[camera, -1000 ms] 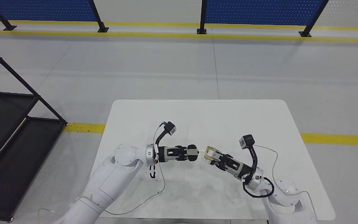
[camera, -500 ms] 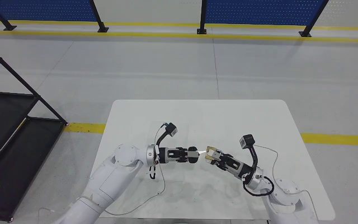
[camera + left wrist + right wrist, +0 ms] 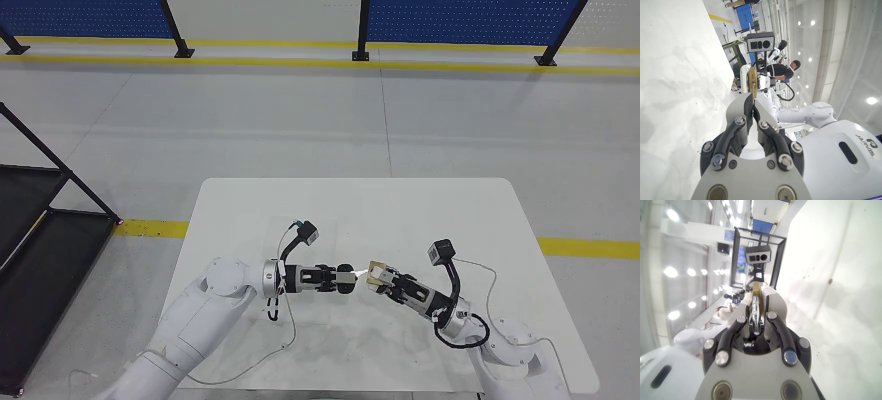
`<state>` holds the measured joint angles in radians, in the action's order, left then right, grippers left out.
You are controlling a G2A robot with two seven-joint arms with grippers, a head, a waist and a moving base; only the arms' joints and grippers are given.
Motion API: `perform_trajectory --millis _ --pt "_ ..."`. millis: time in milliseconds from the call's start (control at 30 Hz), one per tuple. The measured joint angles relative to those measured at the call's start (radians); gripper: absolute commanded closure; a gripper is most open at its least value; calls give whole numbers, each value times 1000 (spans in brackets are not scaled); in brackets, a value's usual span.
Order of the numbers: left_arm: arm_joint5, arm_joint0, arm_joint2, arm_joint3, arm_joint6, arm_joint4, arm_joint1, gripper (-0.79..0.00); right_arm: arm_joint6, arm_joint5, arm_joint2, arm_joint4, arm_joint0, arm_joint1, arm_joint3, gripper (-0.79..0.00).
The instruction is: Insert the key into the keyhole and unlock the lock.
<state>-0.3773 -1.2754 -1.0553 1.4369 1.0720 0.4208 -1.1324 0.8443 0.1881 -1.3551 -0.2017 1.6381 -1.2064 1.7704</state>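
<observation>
White flat table has its edges well away from my grippers. My left gripper is clamped on a thin silver key, pointing lengthwise at the gold-coloured metal padlock, tip at its keyhole. My right gripper squeezes that padlock; its own view shows the shiny shackle.

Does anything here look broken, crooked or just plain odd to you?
Only the key looks crooked. The left gripper pinches the key at a slant, its tip at the keyhole end of the brass padlock. The right gripper holds the padlock squarely above the table, which bears a few tiny dark specks.
</observation>
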Motion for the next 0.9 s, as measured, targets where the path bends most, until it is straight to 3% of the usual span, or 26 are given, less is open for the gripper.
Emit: perform_trajectory --millis 500,900 --pt "-2 3 -2 -5 -1 -1 3 0 16 3 10 -9 -5 13 0 0" --pt "37 -78 -124 99 10 -115 45 0 83 -39 -1 -35 -15 28 10 0"
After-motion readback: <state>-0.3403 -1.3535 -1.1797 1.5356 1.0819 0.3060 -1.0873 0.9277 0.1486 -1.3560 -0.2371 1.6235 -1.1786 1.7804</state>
